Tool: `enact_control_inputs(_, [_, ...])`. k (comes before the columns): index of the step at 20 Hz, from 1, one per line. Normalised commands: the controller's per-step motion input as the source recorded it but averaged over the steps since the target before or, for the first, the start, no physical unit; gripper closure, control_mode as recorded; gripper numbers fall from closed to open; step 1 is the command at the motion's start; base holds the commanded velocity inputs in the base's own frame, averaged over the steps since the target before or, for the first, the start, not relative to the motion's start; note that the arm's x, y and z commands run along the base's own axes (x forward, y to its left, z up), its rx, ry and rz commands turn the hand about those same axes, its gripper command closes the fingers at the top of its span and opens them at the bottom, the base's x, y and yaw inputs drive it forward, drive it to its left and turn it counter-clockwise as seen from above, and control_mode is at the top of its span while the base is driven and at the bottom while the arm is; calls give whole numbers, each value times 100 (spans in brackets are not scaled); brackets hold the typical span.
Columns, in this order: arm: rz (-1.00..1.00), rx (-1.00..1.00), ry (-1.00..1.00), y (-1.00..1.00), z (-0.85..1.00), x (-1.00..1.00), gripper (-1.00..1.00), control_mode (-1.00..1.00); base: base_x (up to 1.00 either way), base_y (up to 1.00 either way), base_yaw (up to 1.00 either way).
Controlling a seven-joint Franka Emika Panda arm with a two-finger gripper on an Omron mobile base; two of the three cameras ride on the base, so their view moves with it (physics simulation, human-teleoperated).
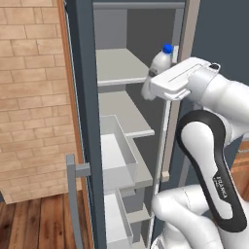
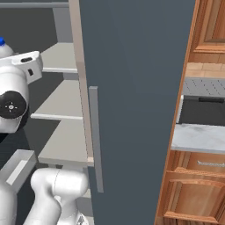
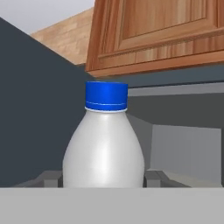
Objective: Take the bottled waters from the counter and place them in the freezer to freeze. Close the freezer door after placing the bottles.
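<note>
My gripper (image 1: 154,79) is shut on a clear-whitish water bottle (image 1: 159,62) with a blue cap and holds it upright. It hangs at the right front of the freezer (image 1: 121,65), level with the upper pale grey shelf. In the hand view the bottle (image 3: 104,144) stands between the two dark fingertips (image 3: 47,178), with the gripper (image 3: 103,180) around its lower body. The blue cap (image 2: 1,41) peeks above the hand in the right base view. The freezer door (image 1: 85,126) stands open at the left, its grey bar handle (image 1: 73,194) low down. The counter (image 2: 197,137) lies far right.
White drawers (image 1: 116,155) sit under the freezer shelves. A dark slate panel (image 2: 136,88) with a vertical bar handle (image 2: 95,138) flanks the compartment's right side. A black stovetop (image 2: 202,110) and wooden cabinets (image 2: 193,193) lie beyond it. A brick wall (image 1: 31,97) stands left.
</note>
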Motion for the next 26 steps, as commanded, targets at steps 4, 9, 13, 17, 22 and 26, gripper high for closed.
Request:
enact_control_inputs(4, [-2, -1, 0, 1, 0, 47, 100, -100, 0, 0, 0])
enact_control_inputs(9, [-3, 0, 2, 6, 0, 58, 100, -100, 0, 0, 0])
enact_control_inputs(13, [-4, -3, 3, 29, 0, 57, 100, -100, 0, 0, 0])
enact_control_inputs(17, [-3, -7, 3, 52, -3, 41, 100, -100, 0, 0, 0])
enact_control_inputs(22, [-4, -2, 1, 29, 0, 49, 100, -100, 0, 0, 0])
enact_control_inputs(26, [-4, 0, 0, 3, 0, 54, 100, -100, 0, 0, 0])
